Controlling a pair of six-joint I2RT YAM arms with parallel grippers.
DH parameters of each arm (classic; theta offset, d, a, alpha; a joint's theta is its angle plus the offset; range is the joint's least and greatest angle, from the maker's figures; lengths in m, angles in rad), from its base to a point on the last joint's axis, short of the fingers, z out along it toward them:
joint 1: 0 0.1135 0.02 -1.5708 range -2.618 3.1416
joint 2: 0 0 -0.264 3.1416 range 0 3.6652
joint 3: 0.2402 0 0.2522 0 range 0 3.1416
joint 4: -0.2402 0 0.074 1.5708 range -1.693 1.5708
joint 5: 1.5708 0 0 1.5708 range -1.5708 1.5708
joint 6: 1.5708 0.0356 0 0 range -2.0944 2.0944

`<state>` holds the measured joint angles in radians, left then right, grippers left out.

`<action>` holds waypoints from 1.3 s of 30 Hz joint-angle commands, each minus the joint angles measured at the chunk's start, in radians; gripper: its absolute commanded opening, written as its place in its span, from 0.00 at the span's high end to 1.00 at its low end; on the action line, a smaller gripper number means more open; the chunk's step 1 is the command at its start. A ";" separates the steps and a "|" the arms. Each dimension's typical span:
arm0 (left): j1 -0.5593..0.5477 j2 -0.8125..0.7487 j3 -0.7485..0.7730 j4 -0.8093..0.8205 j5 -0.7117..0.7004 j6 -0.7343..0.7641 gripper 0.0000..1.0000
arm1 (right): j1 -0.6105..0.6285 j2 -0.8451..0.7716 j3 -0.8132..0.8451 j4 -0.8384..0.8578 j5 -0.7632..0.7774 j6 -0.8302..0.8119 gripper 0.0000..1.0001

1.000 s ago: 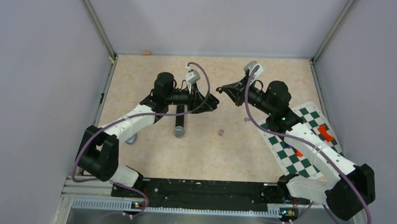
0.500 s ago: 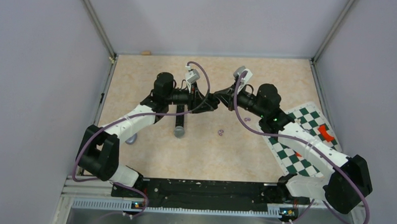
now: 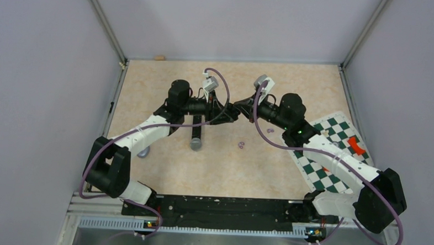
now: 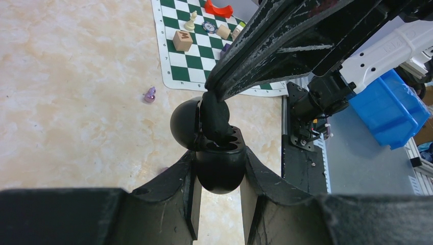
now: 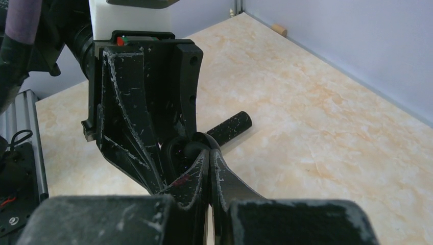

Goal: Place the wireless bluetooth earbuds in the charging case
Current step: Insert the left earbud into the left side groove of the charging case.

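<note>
The charging case (image 4: 220,168) is a round black shell, and my left gripper (image 4: 219,153) is shut on its body with the lid (image 4: 184,122) hinged open to the left. A black curled earbud (image 4: 214,115) sits at the case's open top, pinched in the shut tips of my right gripper (image 4: 212,94), which reaches in from the upper right. In the right wrist view that gripper (image 5: 209,150) touches the earbud (image 5: 196,149) inside the case. Both grippers meet above the table (image 3: 234,109). Small purple ring-like earbuds (image 3: 241,145) lie on the table.
A black microphone (image 3: 196,135) lies under the left arm. A checkered mat (image 3: 335,155) with small pieces lies at the right. One more purple piece (image 3: 269,130) sits near the mat's edge. A blue bin (image 4: 393,109) stands beyond the table's near rail.
My right arm has swung left, bringing its shut tips and the black earbud up to the case in my left gripper. The left arm has stayed still.
</note>
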<state>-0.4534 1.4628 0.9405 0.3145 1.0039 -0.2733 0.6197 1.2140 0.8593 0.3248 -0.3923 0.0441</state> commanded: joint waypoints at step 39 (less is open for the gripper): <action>-0.001 -0.027 -0.006 0.071 0.041 -0.007 1.00 | 0.040 0.019 -0.042 0.112 -0.070 0.011 1.00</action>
<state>-0.4534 1.4628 0.9382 0.3225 1.0245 -0.2771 0.6403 1.2270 0.8242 0.3832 -0.4278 0.0601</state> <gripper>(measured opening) 0.344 0.003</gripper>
